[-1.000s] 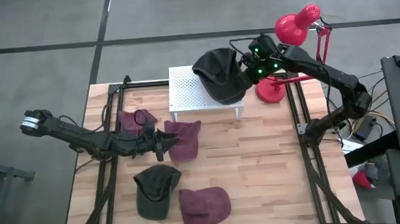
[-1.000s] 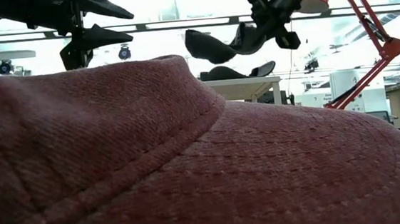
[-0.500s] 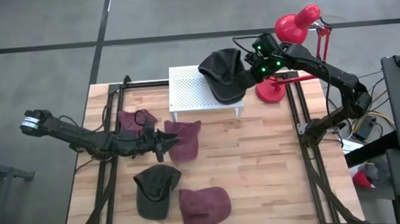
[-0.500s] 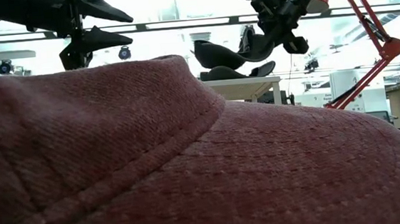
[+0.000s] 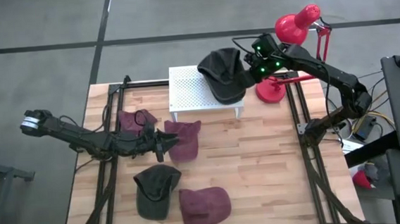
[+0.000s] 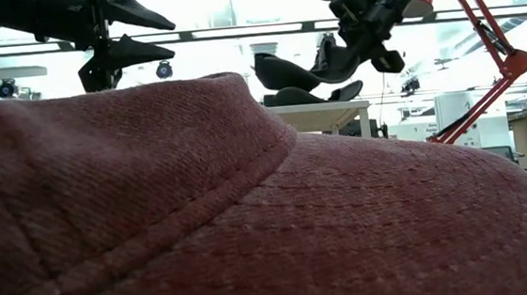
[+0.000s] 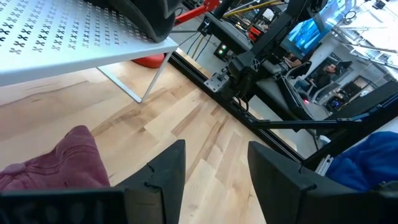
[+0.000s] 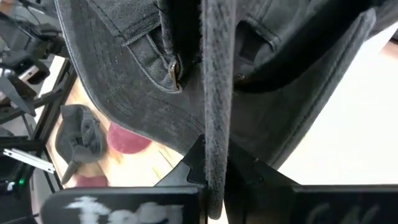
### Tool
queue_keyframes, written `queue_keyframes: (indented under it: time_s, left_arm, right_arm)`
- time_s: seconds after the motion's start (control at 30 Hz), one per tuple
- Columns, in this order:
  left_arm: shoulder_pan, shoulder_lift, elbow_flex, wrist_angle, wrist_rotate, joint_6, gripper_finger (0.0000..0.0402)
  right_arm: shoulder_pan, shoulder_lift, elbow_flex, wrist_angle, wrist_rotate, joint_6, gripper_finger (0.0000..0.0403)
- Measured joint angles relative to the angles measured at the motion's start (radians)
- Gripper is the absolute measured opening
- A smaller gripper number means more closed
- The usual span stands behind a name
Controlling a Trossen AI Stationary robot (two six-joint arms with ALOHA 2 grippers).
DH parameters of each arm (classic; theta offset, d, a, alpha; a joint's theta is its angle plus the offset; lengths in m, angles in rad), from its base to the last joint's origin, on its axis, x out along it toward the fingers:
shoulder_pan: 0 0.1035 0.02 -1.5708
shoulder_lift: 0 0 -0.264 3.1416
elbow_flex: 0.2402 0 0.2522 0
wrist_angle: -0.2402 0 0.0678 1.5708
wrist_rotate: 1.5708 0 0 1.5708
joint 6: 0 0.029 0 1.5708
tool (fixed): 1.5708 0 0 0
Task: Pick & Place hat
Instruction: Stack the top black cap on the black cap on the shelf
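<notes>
My right gripper is shut on a dark grey cap, held above the white perforated stand at the table's far side. In the low view the held cap hangs just above a second dark cap that lies on the stand's top. My left gripper is open and empty at mid table, next to a maroon hat lying flat on the wood. That hat also shows in the left wrist view. My right gripper pinches a thin edge of the cap's rim between its two fingers, near the back strap's buckle. It comes from the table's right side, slanting down. The cap hangs from the fingers, tilted, clear of the stand and of the cap below.
Three more hats lie on the table: a maroon one at the left, a dark one and a maroon one near the front edge. A red desk lamp stands right of the stand. Black rails run along both table sides.
My right gripper has gone down toward the stand and a little toward the table's right edge with the dark cap, still shut on it. The cap has turned somewhat and now hangs lower, close above the cap on the stand.
</notes>
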Motion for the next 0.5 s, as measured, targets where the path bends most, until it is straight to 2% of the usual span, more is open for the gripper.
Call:
queue_keyframes:
  time_s: [0.5]
  left_arm:
    - [0.000, 0.000, 0.000, 0.000, 0.000, 0.000, 0.0168]
  right_arm:
    - [-0.002, 0.000, -0.016, 0.045, 0.029, 0.035, 0.0015]
